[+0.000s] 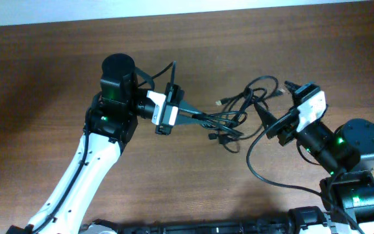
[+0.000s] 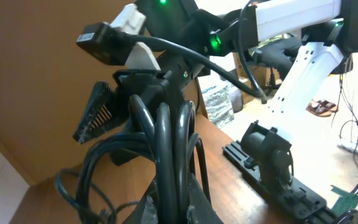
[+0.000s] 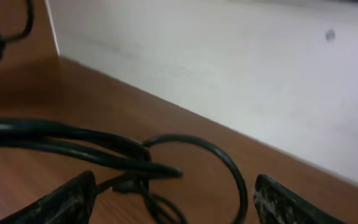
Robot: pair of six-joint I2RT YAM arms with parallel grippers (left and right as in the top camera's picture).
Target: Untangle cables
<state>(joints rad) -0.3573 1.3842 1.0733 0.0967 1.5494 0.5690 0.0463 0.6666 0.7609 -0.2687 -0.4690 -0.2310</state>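
One tangle of thin black cables (image 1: 234,112) hangs above one brown wooden table (image 1: 44,65). Left gripper (image 1: 199,116) clamps its nine o'clock edge; right gripper (image 1: 263,119) gapes at three o'clock.

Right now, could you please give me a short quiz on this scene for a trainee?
1. True or false: the left gripper is shut on the cables.
2. The right gripper is: A) shut, B) open, C) out of view.
3. Fill in the colour: the cables are ____.
Key: 1 true; 2 B; 3 black.
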